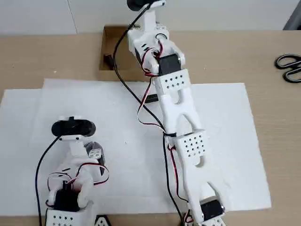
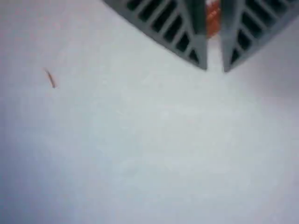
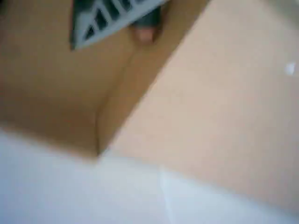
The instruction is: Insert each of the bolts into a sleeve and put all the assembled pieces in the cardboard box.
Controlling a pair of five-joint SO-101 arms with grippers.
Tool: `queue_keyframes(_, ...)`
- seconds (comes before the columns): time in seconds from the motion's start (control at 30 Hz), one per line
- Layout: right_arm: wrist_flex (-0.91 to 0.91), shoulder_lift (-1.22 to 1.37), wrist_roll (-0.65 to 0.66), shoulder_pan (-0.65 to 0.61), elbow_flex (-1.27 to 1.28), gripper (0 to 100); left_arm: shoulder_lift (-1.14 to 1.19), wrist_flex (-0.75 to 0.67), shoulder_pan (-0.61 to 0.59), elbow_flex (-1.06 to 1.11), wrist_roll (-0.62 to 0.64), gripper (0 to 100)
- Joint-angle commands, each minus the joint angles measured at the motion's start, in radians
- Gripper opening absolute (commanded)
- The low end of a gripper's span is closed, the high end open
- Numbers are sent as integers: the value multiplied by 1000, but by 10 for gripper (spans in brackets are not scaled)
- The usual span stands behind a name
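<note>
cardboard box [image 1: 113,40], white sheet [image 1: 117,141], wooden table [image 1: 47,56]

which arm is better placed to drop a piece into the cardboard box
right: the right gripper is above the inside of the cardboard box, while the left gripper sits over the white sheet, away from the box

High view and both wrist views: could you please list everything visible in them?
cardboard box: one, brown, far side of the table, under the right arm's tip.
sheet: one, white, spread over the table.
small piece: one, black, on the sheet beside the right arm.
scissors: one pair, dark, high view's right edge.
table: one, light wood.
orange piece: one, orange, inside the left gripper.
right arm: one, white, stretched to the box.
left arm: one, white, folded near the front, over the sheet.
</note>
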Motion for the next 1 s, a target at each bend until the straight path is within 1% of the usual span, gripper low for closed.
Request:
queue_keyframes(0.0, 153, -30, 11, -7, -48, 146, -9, -12, -3, -4, 5, 7)
queue_keyframes(0.1, 294, -30, 17, -8, -48, 147, -9, -12, -3, -4, 5, 7)
queue_keyframes(0.13, 340, -30, 43, -5, -48, 147, -9, -12, -3, -4, 3, 7)
queue_keyframes(0.27, 489, -19, 247, 2, -48, 144, -9, -12, 5, -4, 3, 7)
queue_keyframes(0.33, 532, -19, 351, -1, -44, 144, -9, -12, 6, -4, 3, 7)
queue_keyframes(0.67, 539, -19, 732, -4, 104, 146, -9, -12, 6, -4, 3, 7)
queue_keyframes(0.97, 541, -22, 908, -18, 272, 146, -9, -12, 2, -4, 3, 7)
